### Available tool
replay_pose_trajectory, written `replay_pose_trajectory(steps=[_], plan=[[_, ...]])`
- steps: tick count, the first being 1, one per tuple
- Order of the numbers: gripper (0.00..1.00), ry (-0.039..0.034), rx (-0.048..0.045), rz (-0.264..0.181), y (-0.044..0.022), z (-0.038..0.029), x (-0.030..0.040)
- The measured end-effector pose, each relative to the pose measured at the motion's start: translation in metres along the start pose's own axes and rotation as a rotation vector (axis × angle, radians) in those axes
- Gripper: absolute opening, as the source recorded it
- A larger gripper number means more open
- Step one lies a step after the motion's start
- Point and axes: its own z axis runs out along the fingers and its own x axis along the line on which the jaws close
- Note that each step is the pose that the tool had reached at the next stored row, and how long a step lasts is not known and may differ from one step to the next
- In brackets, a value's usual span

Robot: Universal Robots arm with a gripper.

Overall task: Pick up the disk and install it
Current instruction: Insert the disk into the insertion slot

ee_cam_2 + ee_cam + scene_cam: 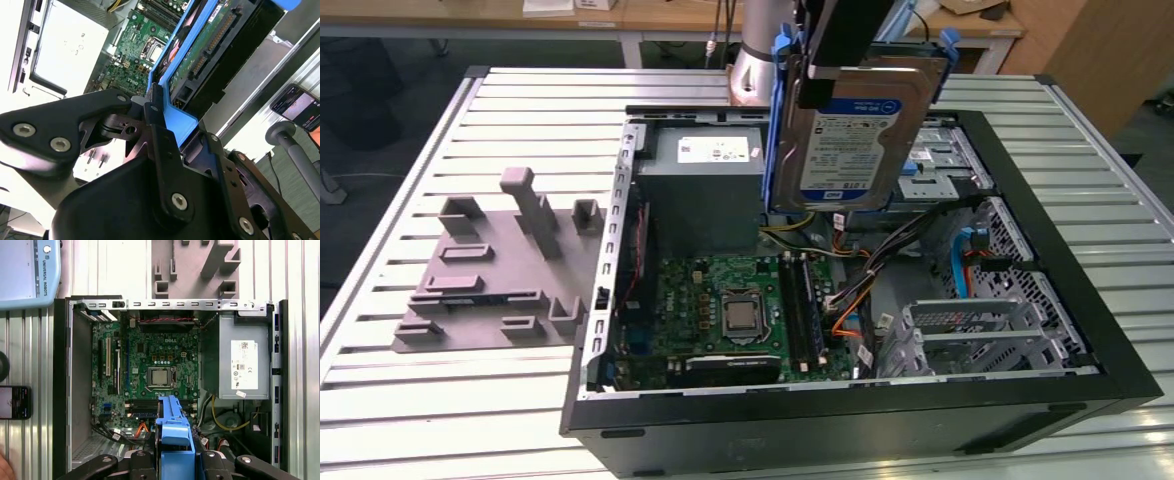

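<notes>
Exterior view: arm vertical, its upper part cut off by the picture's edge. The gripper (817,88) is clamped on the top edge of the disk (854,140), which hangs upright, label outward, over the far end of the open computer case (854,420). The disk hides the bay behind it. In the second wrist view the fingers (161,150) pinch its blue frame. The case sits on a slatted metal table (454,420). A grey fixture plate (487,290) lies near the table edge at the exterior view's left. Wooden desks (667,15) stand beyond the far edge.

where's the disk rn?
In the exterior view the disk hangs upright, clamped in the pincer above the open case, just to the exterior view's right of the grey power supply.
</notes>
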Motion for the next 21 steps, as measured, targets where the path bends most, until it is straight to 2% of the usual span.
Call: replay_pose_trajectory(steps=[21], plan=[[0.36, 0.0000, 0.0000, 0.000, 0.0042, 0.0001, 0.0001]])
